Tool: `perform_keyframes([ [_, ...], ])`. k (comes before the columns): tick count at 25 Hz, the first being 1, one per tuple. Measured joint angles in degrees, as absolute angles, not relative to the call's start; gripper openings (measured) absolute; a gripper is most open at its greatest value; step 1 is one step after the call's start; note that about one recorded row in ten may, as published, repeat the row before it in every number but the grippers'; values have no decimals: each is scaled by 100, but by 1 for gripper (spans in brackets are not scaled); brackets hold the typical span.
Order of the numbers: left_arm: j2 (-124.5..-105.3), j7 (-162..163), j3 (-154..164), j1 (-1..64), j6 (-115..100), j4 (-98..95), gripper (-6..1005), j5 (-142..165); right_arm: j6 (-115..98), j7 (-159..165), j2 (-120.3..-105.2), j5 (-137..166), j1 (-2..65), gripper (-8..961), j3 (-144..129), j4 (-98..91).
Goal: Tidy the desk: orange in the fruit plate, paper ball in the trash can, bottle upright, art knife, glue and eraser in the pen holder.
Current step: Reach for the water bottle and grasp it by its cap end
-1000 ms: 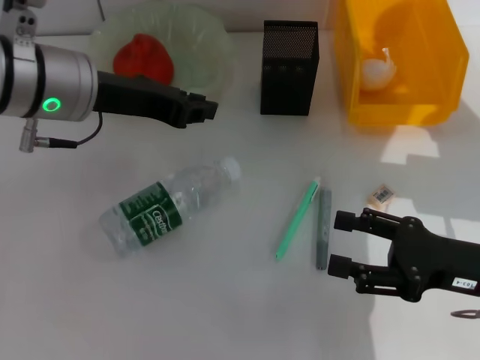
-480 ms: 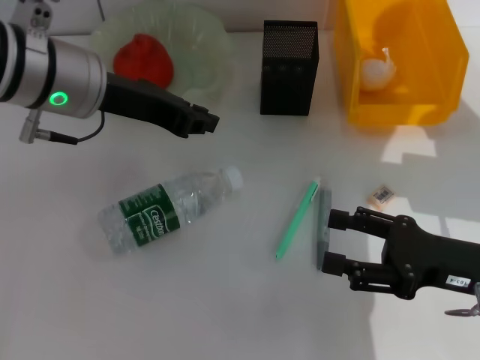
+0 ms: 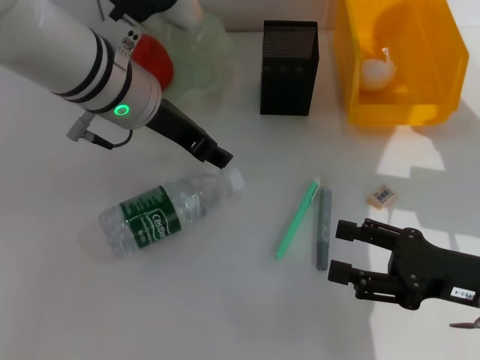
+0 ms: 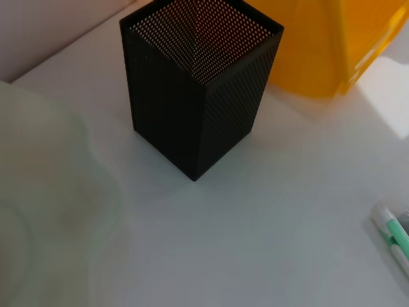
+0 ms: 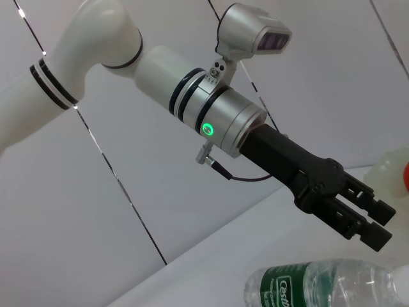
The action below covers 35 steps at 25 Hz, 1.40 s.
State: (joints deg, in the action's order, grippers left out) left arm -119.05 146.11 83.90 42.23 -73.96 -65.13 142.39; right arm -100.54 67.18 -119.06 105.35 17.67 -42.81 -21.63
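The bottle (image 3: 161, 210) lies on its side, cap (image 3: 233, 178) toward the middle of the desk; it also shows in the right wrist view (image 5: 319, 284). My left gripper (image 3: 218, 155) hangs partly open just above and behind the cap, apart from it, and also shows in the right wrist view (image 5: 377, 224). The orange (image 3: 155, 58) sits in the fruit plate (image 3: 204, 45), partly hidden by my left arm. The paper ball (image 3: 379, 69) lies in the trash can (image 3: 401, 112). My right gripper (image 3: 341, 249) is open and empty beside a grey stick (image 3: 322, 229) and a green pen-shaped tool (image 3: 297, 217). The eraser (image 3: 381, 196) lies behind it.
The pen holder (image 3: 290, 69) stands upright between the fruit plate and the trash can; it fills the left wrist view (image 4: 198, 96), with the trash can (image 4: 332, 45) behind it and the green tool's tip (image 4: 391, 231) at the edge. Bright sunlight patches fall at the right.
My left arm has swung down and to the right, bringing its gripper from beside the fruit plate to just above the bottle's cap. My right gripper has stayed beside the grey stick.
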Motion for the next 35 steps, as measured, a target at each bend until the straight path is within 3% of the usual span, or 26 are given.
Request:
perform_keyframes([
  [10, -11917, 14796, 8711, 4217, -7449, -6500, 827, 14115, -10045, 6825, -11891, 10554, 1740, 826, -4316, -2153],
  [35, -11918, 14958, 9829, 4221, -6530, -6092, 739, 14241, -10049, 6873, -11880, 10560, 1652, 826, -4333, -2153],
])
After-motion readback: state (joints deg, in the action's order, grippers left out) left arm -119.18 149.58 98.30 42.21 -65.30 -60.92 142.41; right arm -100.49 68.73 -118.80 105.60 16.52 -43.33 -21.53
